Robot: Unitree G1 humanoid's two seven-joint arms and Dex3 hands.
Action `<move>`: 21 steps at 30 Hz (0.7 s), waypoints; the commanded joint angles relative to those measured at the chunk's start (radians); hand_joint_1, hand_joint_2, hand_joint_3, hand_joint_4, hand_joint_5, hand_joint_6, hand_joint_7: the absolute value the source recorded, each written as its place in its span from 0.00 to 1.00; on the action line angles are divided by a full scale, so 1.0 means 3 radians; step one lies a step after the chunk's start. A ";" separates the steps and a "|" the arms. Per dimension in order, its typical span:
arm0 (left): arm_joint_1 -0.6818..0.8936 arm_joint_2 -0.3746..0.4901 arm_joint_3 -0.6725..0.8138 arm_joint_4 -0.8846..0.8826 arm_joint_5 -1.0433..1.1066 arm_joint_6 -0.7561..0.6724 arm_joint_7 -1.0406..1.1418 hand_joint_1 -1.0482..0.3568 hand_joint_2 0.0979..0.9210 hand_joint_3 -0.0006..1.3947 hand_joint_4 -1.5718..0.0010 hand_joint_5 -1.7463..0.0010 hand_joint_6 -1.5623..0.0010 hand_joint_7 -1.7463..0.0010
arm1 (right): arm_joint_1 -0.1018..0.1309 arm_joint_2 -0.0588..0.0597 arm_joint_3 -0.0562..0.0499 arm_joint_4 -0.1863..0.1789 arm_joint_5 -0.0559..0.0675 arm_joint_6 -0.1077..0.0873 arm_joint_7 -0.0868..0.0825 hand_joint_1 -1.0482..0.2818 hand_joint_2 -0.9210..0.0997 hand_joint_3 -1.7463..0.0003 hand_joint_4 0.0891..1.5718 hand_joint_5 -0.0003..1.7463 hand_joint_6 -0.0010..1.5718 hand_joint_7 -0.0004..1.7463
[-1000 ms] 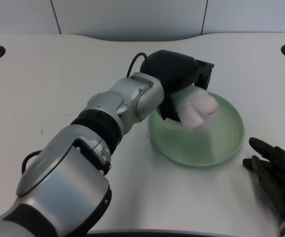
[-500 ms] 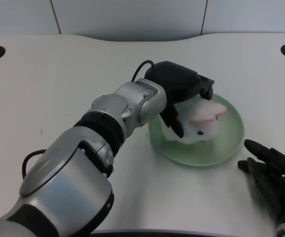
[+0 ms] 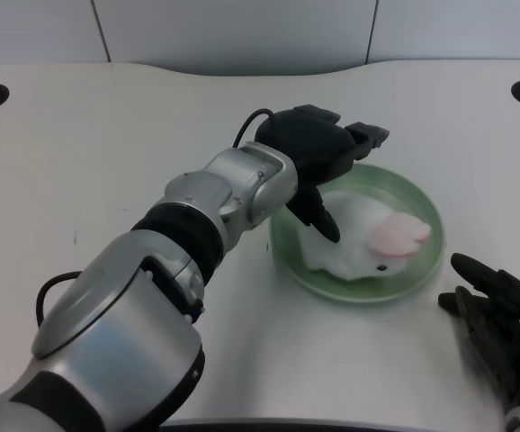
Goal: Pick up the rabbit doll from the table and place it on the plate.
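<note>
One rabbit (image 3: 361, 241) lay on the plate (image 3: 422, 209), just below the left hand (image 3: 318, 155), whose fingers were spread wide, holding nothing, probably for release.

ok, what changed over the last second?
The left robot hand carried the white plush rabbit doll with pink ears down onto the round green plate, then let go: its fingers are now spread and over the plate's far-left rim, and the doll lies on the plate. The plate and the white table have not moved.

Robot hand (image 3: 318, 153) perhaps hides plate's (image 3: 422, 202) left rim.
</note>
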 commanded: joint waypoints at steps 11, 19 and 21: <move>0.0328 0.0708 0.1028 -0.0230 -0.1070 -0.0650 -0.0322 0.18 1.00 0.12 0.93 0.90 0.94 0.95 | -0.0026 -0.0128 -0.0026 0.0040 -0.0003 0.0029 -0.0019 0.54 0.00 0.83 0.43 0.45 0.58 0.00; 0.0942 0.0901 0.1657 -0.0650 -0.1849 -0.0800 -0.0858 0.25 1.00 0.17 1.00 0.57 0.89 0.92 | -0.0015 -0.0142 -0.0015 0.0018 0.0001 0.0028 0.0053 0.53 0.00 0.82 0.43 0.44 0.57 0.00; 0.1165 0.0937 0.1789 -0.0875 -0.2039 -0.0763 -0.0975 0.30 1.00 0.14 0.98 0.49 0.85 0.92 | -0.0013 -0.0142 0.0000 0.0009 -0.0026 0.0014 0.0014 0.54 0.00 0.82 0.44 0.45 0.57 0.00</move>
